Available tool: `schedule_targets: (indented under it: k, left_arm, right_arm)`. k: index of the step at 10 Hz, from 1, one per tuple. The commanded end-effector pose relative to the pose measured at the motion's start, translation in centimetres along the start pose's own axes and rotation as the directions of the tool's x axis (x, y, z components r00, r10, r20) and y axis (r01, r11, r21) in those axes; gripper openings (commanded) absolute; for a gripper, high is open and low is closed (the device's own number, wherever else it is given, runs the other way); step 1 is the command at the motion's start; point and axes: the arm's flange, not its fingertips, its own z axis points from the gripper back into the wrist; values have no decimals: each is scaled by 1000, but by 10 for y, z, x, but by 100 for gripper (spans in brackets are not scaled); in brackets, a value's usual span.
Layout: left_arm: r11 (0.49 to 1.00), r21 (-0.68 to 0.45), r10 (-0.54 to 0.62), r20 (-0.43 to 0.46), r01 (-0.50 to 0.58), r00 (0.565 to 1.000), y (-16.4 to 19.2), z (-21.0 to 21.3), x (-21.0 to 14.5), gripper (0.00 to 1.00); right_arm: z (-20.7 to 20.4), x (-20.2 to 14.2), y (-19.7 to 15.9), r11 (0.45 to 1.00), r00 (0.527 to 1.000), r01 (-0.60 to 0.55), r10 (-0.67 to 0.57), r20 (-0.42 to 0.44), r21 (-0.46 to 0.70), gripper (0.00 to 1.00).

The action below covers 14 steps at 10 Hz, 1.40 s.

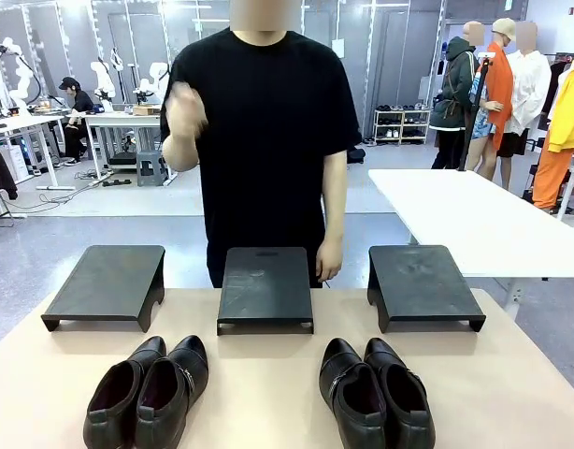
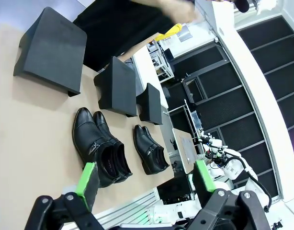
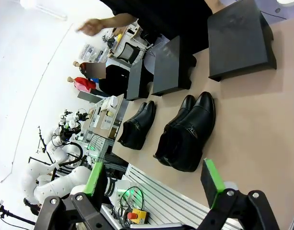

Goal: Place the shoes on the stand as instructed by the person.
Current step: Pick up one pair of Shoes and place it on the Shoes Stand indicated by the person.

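Two pairs of glossy black shoes lie at the near edge of the table: the left pair [image 1: 147, 393] and the right pair [image 1: 376, 393], toes pointing at the stands. Behind them stand three low black stands: left [image 1: 107, 283], middle [image 1: 265, 287], right [image 1: 423, 283]. The person [image 1: 264, 122] in a black T-shirt stands behind the middle stand, one hand [image 1: 184, 110] raised and blurred, the other hanging at the table edge. My left gripper [image 2: 144, 179] hangs open above the table, well short of the left pair [image 2: 101, 148]. My right gripper [image 3: 154, 175] is open too, short of the right pair [image 3: 187, 134].
A white table [image 1: 474, 220] stands at the back right. Other people and work tables are farther off in the room. Bare tan tabletop [image 1: 268, 383] lies between the two pairs of shoes.
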Motion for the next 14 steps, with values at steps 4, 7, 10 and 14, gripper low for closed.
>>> schedule_targets:
  k: [4, 7, 10, 14]
  left_arm:
    - [1000, -6, -10, -11, 10, 1000, 0, 1, -2, 100]
    - [1000, -6, -10, -11, 10, 1000, 0, 1, -2, 100]
    - [1000, 0, 0, 0, 0, 1000, 0, 0, 0, 100]
    - [990, 77, -82, -389, 122, 917, -73, -121, 26, 100]
  right_arm:
    - [1, 1, 0, 1000, 1000, -22, 22, 4, 11, 100]
    - [1, 1, 0, 1000, 1000, -22, 22, 4, 11, 100]
    - [1, 1, 0, 1000, 1000, -22, 22, 4, 11, 100]
    - [1, 1, 0, 1000, 1000, -22, 22, 4, 11, 100]
